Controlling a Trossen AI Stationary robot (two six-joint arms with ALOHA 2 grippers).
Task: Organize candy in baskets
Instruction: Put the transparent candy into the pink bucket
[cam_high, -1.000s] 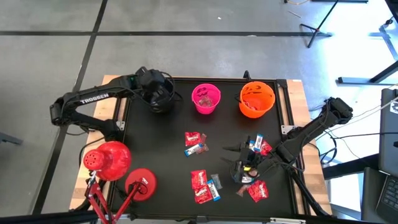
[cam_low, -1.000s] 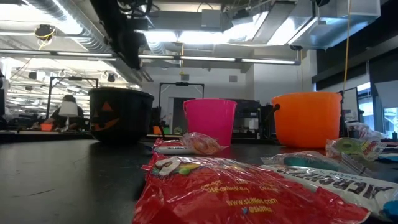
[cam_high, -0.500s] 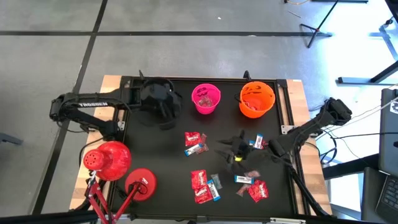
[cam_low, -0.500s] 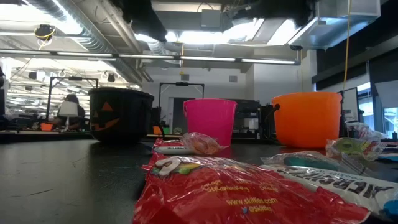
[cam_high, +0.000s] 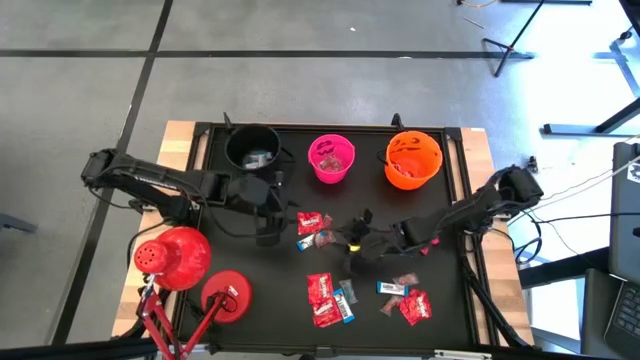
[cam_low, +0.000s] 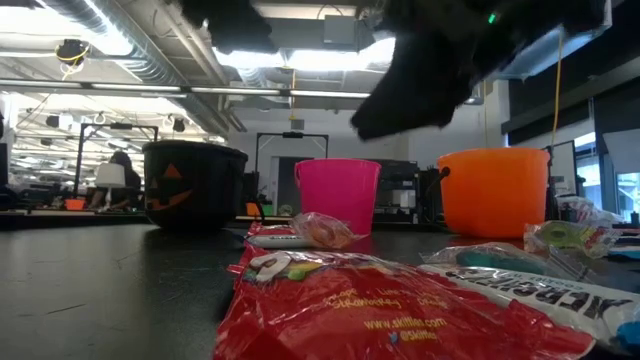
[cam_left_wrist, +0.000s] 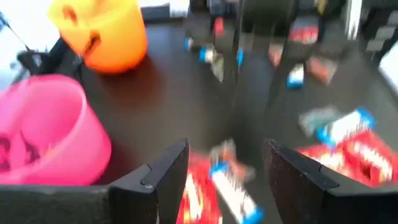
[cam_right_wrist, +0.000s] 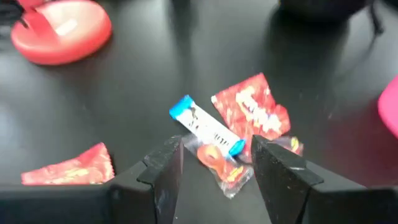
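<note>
Right gripper (cam_right_wrist: 212, 163) open, empty, directly over clear-wrapped candy (cam_right_wrist: 219, 163); blue-and-white bar (cam_right_wrist: 205, 131) lies diagonally beyond. Left gripper (cam_left_wrist: 227, 165) open, empty.

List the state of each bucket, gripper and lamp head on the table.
black bucket: upright, something pale inside.
pink bucket: upright, candy inside.
orange bucket: upright, contents unclear.
left gripper: open, empty, over the middle candy.
right gripper: open, over a blue-and-white bar.
red lamp heads: resting at the table's left front corner.
</note>
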